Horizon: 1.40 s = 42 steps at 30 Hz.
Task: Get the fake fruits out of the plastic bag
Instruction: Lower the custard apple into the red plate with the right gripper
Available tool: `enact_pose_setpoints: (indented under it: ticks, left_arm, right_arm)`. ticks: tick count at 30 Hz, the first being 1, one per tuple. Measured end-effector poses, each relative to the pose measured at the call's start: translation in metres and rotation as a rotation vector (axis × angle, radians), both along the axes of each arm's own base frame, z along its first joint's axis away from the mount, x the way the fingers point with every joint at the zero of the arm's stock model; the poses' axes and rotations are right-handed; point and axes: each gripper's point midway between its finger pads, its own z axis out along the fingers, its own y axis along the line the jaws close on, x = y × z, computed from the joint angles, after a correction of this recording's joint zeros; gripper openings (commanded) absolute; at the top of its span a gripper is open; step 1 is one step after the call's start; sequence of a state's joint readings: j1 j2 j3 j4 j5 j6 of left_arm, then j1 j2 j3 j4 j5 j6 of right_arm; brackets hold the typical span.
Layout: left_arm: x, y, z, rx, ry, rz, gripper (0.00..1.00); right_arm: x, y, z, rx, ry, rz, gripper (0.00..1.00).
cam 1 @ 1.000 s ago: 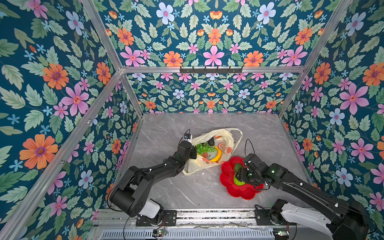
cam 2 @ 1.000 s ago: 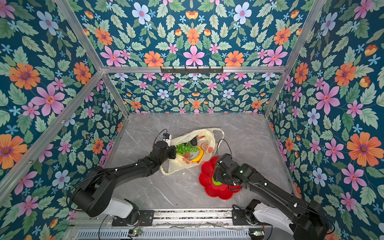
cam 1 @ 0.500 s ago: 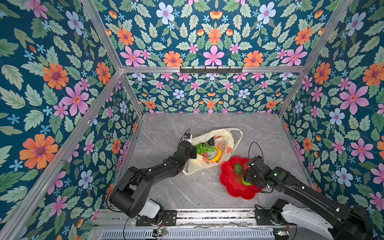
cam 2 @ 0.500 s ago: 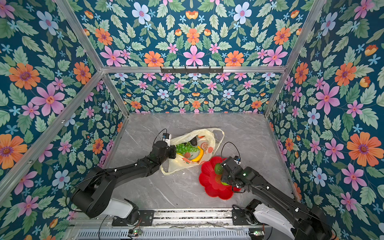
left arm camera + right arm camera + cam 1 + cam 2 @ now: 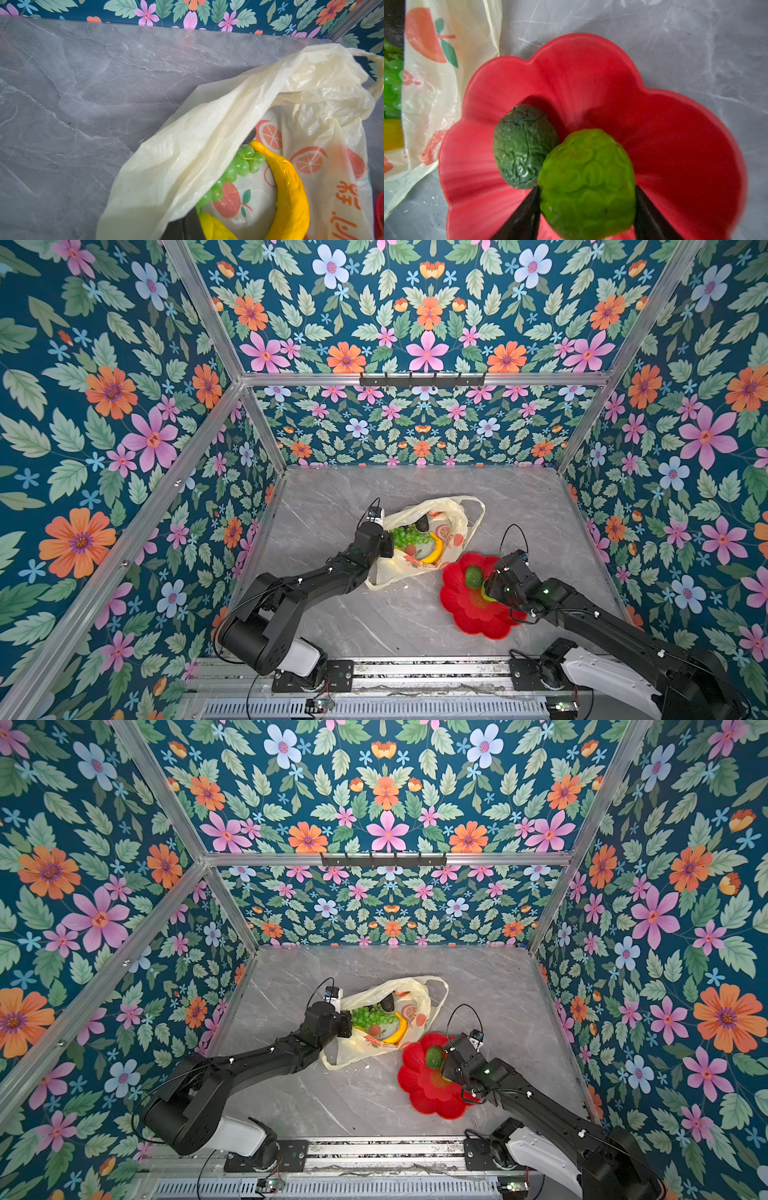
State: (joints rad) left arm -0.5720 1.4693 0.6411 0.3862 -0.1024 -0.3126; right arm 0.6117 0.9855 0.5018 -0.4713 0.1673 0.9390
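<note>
left pincer (image 5: 390, 540) clenched on plastic bag (image 5: 207, 135) rim, grapes (image 5: 239, 166) and banana (image 5: 288, 187) inside just beyond | right pincer (image 5: 587, 188) grasping bumpy green fruit (image 5: 586, 164) over red plate (image 5: 675, 135), avocado (image 5: 521, 145) on plate just beside | bag on table (image 5: 332, 497)

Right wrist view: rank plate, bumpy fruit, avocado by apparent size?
1. plate: clearly the largest
2. bumpy fruit
3. avocado

The bumpy fruit overlaps the avocado and sits nearer the camera, so its lead may be only apparent. I would not rank their true sizes.
</note>
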Motion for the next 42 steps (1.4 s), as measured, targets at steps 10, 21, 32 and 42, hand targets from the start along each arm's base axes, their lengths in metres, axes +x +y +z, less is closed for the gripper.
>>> enact_pose_setpoints:
  ticks: [10,21,32,42]
  left_arm:
    - [0.000,0.000,-0.001,0.001,0.002,0.000,0.00]
    - [0.000,0.000,-0.001,0.001,0.001,0.000,0.00]
    - [0.000,0.000,-0.001,0.001,0.001,0.000,0.00]
    - [0.000,0.000,-0.001,0.001,0.001,0.000,0.00]
  right_arm:
    - [0.018,-0.001,0.000,0.000,-0.058,-0.035,0.59]
    - [0.030,0.000,0.000,-0.009,-0.089,-0.057,0.70]
    - [0.022,-0.006,-0.004,-0.037,-0.055,-0.058,0.82]
    - [0.019,-0.008,0.000,-0.042,-0.047,-0.057,0.89]
